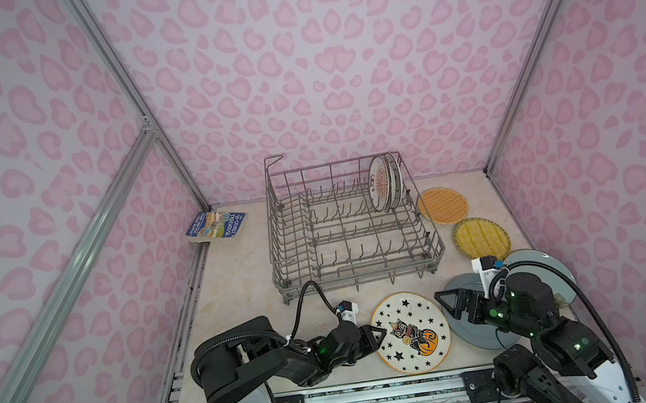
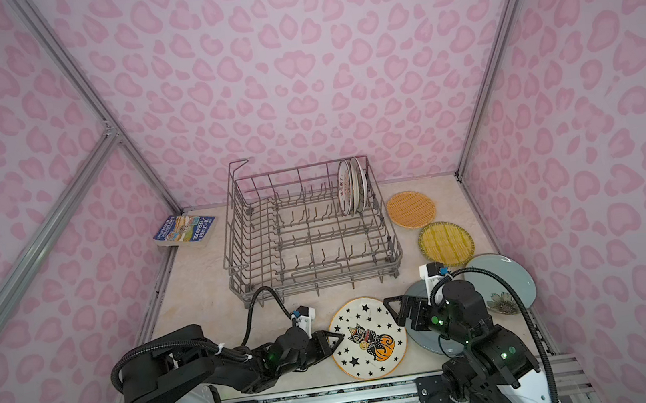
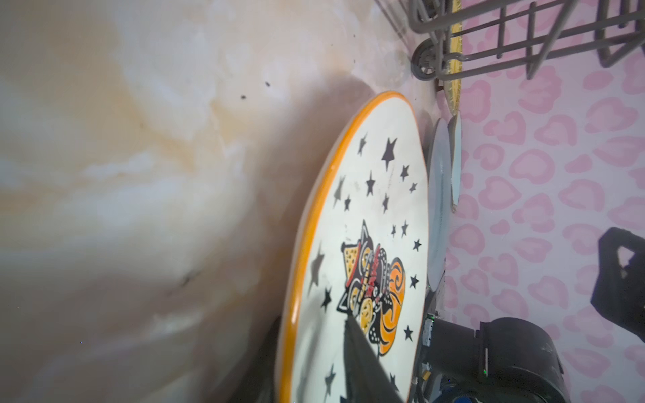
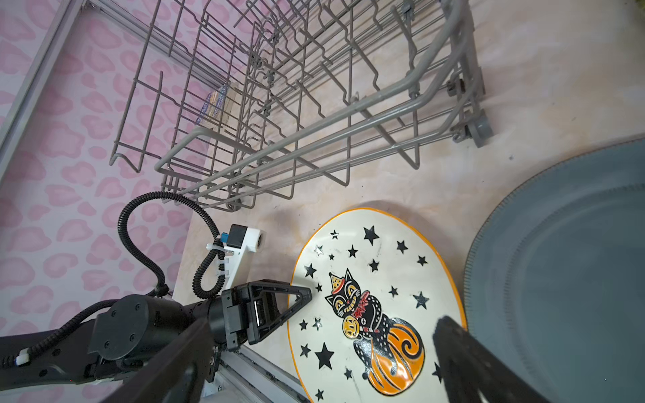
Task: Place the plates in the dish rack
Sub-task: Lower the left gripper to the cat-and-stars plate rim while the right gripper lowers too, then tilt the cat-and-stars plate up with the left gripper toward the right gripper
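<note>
The white cat-and-pumpkin plate (image 1: 411, 332) lies at the table's front with its left rim between the jaws of my left gripper (image 1: 383, 331). In the left wrist view one finger (image 3: 366, 363) rests on the plate's face and the other is under the orange rim. My right gripper (image 1: 444, 300) hangs open over the grey-blue plate (image 1: 472, 337), just right of the cat plate. The dish rack (image 1: 275, 233) stands behind, with three plates (image 1: 384, 182) upright in its far right corner. An orange woven plate (image 1: 442, 205), a yellow woven plate (image 1: 481, 236) and a pale blue-green plate (image 1: 537, 257) lie to its right.
A blue paperback book (image 1: 216, 227) lies at the far left corner by the wall. Pink patterned walls close in three sides. The metal rail (image 1: 337, 397) with both arm bases runs along the front edge.
</note>
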